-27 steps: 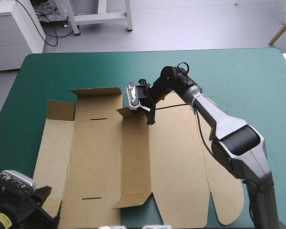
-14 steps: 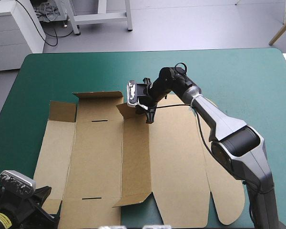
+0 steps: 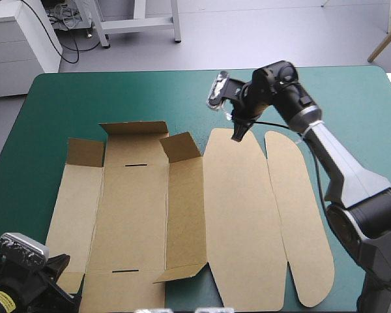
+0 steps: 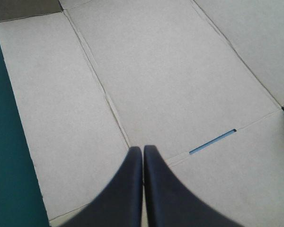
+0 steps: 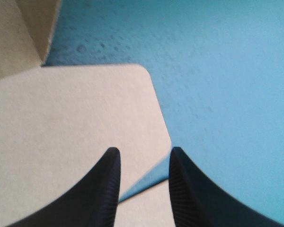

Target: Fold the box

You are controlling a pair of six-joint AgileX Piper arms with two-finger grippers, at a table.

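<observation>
Brown box lies opened out flat on the teal-green worktop, a small flap at its far end tilted up.
The right claw hovers over the far rounded corner of a wide panel, beside the gap to the outermost panel, its black fingers spread a little apart. The left claw is over the box's near left part, fingers pressed together into one point, near a slot.

Table: one, rounded far corners. Cover: teal-green, plain, spread over the whole top, faintly mottled seen close; visible along the far side and both side edges.
</observation>
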